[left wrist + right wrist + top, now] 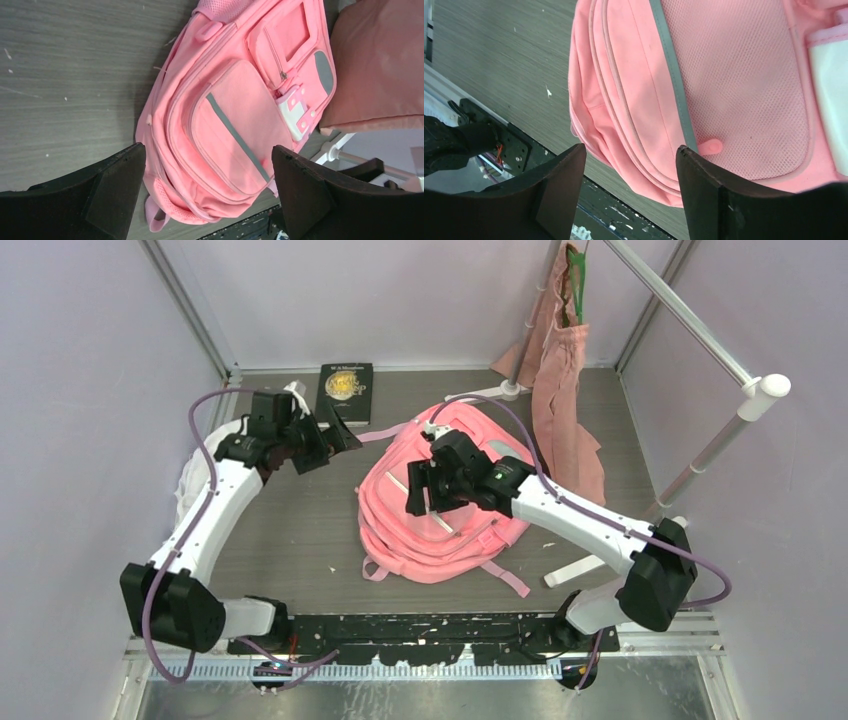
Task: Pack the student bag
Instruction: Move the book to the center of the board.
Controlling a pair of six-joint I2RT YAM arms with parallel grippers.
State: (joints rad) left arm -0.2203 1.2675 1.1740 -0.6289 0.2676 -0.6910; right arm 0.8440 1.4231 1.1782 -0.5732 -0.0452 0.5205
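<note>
The pink student bag [440, 540] lies flat in the middle of the table, front pockets up, straps toward the near edge. My right gripper [425, 498] hovers open and empty just above its front pocket. In the right wrist view the bag [724, 75] fills the middle and right of the frame, and a pink zip pull [710, 146] lies by the right finger of my gripper [631, 155]. My left gripper [338, 440] is open and empty, raised to the left of the bag's top. In the left wrist view the bag [235, 115] shows between the wide-apart fingers of that gripper [207, 155].
A dark book [346, 390] lies at the back, left of the bag. A dusty-pink cloth tote [565, 390] hangs on a green hanger [575, 280] from a white rack [700, 450] at the right. A white cloth [190, 480] lies under the left arm.
</note>
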